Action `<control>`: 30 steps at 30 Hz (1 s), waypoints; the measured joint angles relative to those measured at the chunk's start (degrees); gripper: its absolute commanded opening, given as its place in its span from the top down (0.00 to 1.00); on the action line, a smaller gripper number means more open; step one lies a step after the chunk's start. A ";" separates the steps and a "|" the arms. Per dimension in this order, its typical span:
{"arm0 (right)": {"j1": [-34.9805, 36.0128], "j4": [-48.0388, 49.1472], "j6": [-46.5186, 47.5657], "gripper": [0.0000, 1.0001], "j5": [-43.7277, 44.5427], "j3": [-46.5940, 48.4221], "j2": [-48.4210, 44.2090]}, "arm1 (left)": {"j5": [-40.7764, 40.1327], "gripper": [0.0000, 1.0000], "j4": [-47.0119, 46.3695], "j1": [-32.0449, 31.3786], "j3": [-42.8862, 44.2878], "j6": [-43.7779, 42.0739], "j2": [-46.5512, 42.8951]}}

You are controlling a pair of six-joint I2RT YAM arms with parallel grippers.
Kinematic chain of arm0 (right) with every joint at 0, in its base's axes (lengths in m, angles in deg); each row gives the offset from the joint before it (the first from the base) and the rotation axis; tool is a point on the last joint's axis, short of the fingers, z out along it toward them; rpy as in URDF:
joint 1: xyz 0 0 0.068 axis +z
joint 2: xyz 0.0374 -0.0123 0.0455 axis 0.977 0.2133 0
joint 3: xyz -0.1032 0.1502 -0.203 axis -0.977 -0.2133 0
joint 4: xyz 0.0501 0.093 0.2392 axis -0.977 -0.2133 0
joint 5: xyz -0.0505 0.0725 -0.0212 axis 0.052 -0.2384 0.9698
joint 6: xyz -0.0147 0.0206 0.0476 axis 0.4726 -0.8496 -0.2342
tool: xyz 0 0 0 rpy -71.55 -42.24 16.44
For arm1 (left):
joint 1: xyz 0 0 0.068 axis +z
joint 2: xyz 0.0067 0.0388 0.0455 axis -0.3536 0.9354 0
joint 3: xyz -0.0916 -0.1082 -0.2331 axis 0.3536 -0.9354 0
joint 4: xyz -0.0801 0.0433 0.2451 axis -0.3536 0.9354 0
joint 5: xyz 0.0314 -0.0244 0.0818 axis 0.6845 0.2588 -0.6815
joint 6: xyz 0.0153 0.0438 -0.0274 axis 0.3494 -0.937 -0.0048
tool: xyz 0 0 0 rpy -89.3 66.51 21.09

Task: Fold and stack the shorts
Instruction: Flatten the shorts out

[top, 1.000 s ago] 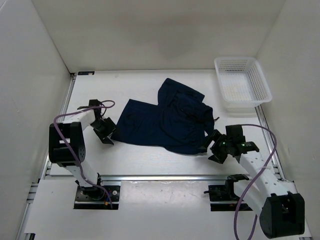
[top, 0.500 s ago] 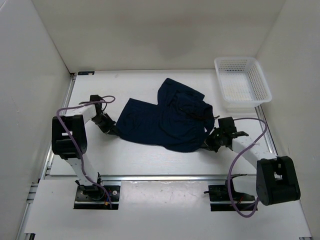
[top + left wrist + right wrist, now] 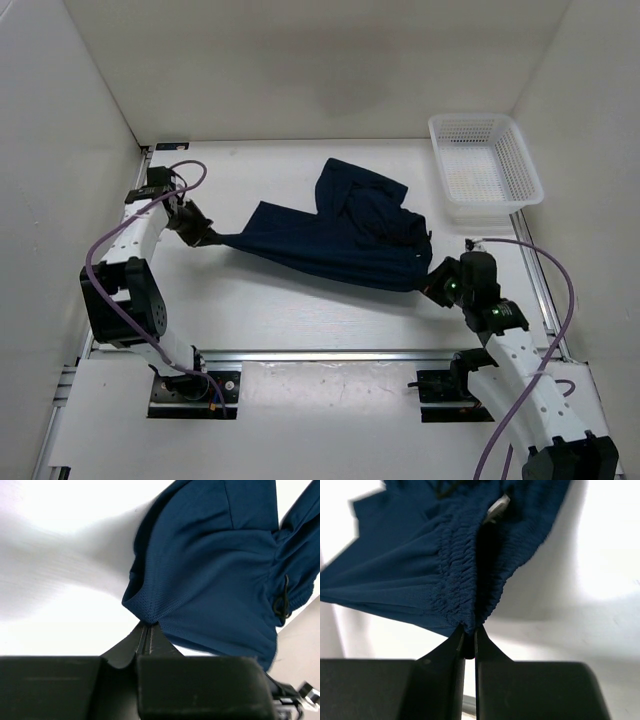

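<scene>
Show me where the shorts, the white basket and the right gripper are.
shorts (image 3: 330,245), top external view, middle of the stretched fabric.
basket (image 3: 470,119), top external view, its far rim.
right gripper (image 3: 469,630), right wrist view, between the fingertips pinching the waistband.

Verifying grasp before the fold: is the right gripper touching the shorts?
Touching. The right wrist view shows the right gripper pinching the gathered waistband of the shorts, with fabric clamped between its shut jaws.
</scene>
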 measured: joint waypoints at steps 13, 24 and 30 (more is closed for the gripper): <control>0.04 -6.80 0.68 1.00 1.97 -2.03 -4.68 | 1.18 0.90 2.82 -0.15 -1.36 -1.53 0.83; -0.09 -10.84 -0.13 0.69 3.61 -2.71 -6.19 | 0.72 0.90 2.56 -0.55 -7.02 -2.10 -3.02; -0.09 -14.82 -1.20 0.64 4.17 -0.33 -1.14 | 0.68 0.90 2.54 -0.90 -8.20 -2.16 -5.42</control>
